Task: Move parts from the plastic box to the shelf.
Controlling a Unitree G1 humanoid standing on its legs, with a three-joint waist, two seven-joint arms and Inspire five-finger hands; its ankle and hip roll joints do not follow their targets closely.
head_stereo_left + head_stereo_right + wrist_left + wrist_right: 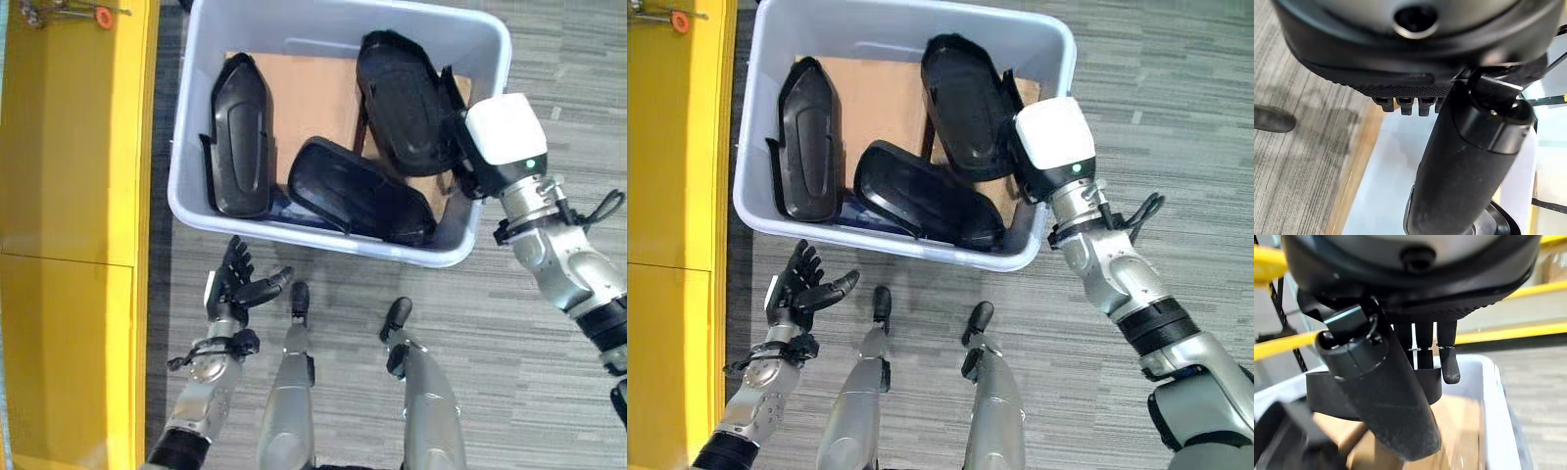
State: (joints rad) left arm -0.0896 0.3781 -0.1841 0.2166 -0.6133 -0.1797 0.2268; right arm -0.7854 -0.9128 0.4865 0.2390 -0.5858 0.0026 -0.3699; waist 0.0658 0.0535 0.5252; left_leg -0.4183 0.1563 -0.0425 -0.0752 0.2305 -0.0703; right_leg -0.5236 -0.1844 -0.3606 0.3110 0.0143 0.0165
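A pale grey plastic box (323,240) stands on the floor with three black moulded parts in it. One part (240,132) lies at the left, one (353,191) along the front wall, and one (402,98) leans at the right. My right hand (458,147) reaches in over the box's right wall at the leaning part. In the right wrist view that part's rim (1327,394) sits between the thumb (1386,401) and the straight fingers (1448,357). My left hand (233,284) hovers open, fingers spread, just in front of the box.
A yellow shelf (69,196) runs along the left side, close to the box. A small red-tipped tool (69,12) lies at its far end. A brown cardboard sheet (313,93) lines the box's bottom. Grey carpet surrounds the box to the right.
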